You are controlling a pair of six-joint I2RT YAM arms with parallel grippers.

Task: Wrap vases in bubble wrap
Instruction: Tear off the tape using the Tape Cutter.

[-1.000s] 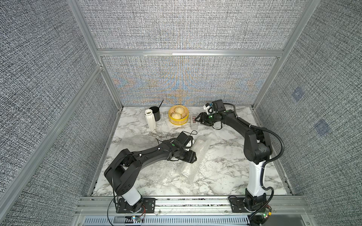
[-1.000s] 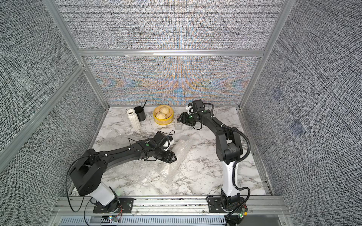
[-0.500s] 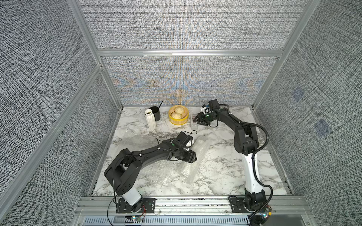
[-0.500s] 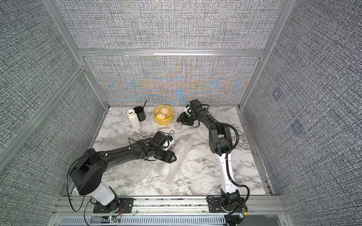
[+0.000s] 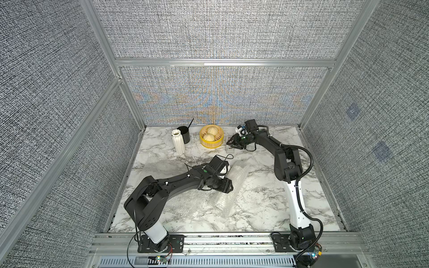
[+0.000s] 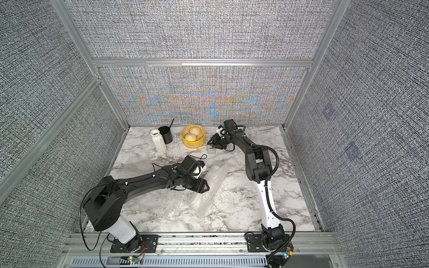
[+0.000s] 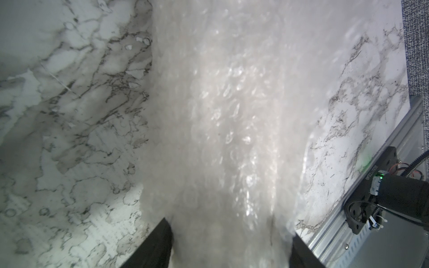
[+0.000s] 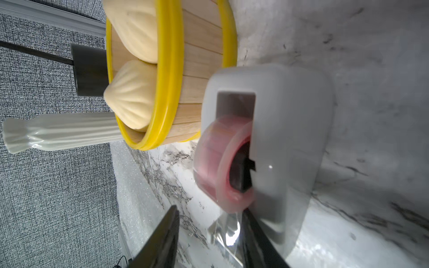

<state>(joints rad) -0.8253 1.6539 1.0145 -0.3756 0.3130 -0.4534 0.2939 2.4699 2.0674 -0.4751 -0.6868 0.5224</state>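
Observation:
A slim white ribbed vase (image 5: 178, 142) (image 6: 159, 142) stands upright at the back left, also seen in the right wrist view (image 8: 60, 132). A thick roll of bubble wrap (image 5: 235, 179) (image 6: 216, 176) lies mid-table; what is inside it cannot be made out. My left gripper (image 5: 229, 186) (image 6: 206, 186) is part open around that roll, which fills the gap between its fingers (image 7: 229, 229). More bubble wrap lies flat (image 5: 185, 205) beneath the left arm. My right gripper (image 5: 228, 144) (image 6: 210, 145) is open at the tape dispenser (image 8: 290, 139), with the clear tape end (image 8: 226, 229) between its fingers.
A black mug (image 5: 183, 137) with a stick stands behind the vase. A yellow steamer basket (image 5: 218, 144) with two buns sits beside the white tape dispenser (image 5: 230, 149) with its pink roll (image 8: 216, 162). Fabric walls and aluminium rails enclose the marble table (image 5: 267, 204).
My right gripper has moved left and down to the tape dispenser and its jaws have narrowed. The right elbow swung inward. The left arm and the roll have not moved.

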